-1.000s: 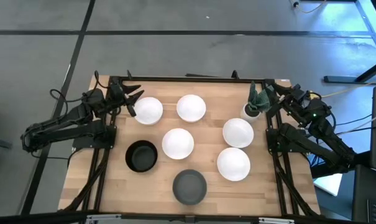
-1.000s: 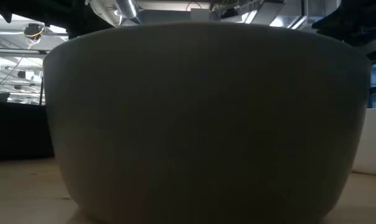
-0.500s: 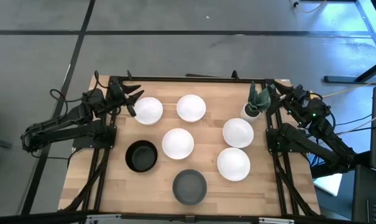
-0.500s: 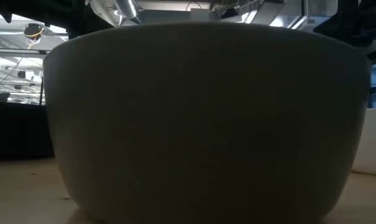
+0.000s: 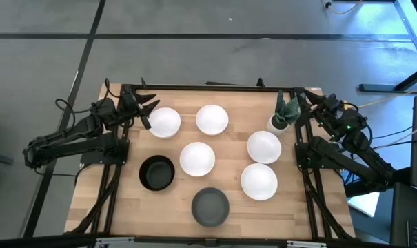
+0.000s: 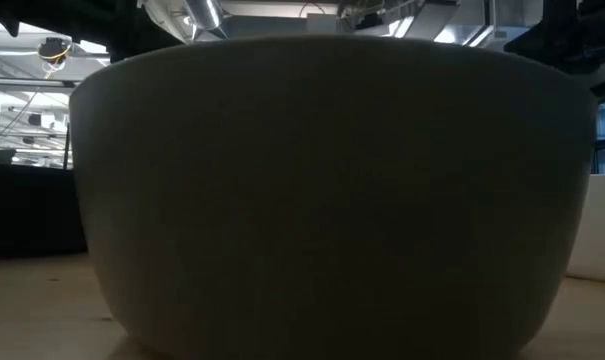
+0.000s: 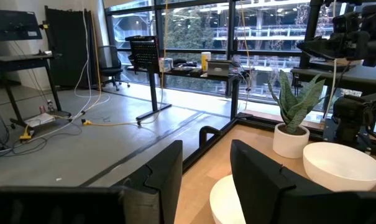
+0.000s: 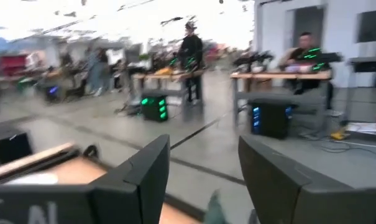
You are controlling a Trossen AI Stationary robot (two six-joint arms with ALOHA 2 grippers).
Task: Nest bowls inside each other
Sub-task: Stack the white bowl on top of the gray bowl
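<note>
**A:** Where do the bowls sit on the light wooden desk?

**B:** All seven lie apart, none nested. At the far edge are two smooth white bowls, the far-left white bowl and the far-middle white bowl. The centre white bowl is just nearer, with the glossy black bowl at its left. On the right stand the right white bowl and, nearer, the near-right white bowl. The dark grey bowl is at the near edge; it is probably the one filling the low view, though that picture is too dark to be sure.

**A:** And the left tool?

**B:** The left tool hovers at the far-left corner, just beside the far-left white bowl, fingers partly open and holding nothing. Its wrist view shows the gap between the dark fingers above that bowl's rim.

**A:** The right one?

**B:** The right tool is at the far-right corner, beside the small white pot with the spiky green plant. Its fingers are about half open, empty.
</note>
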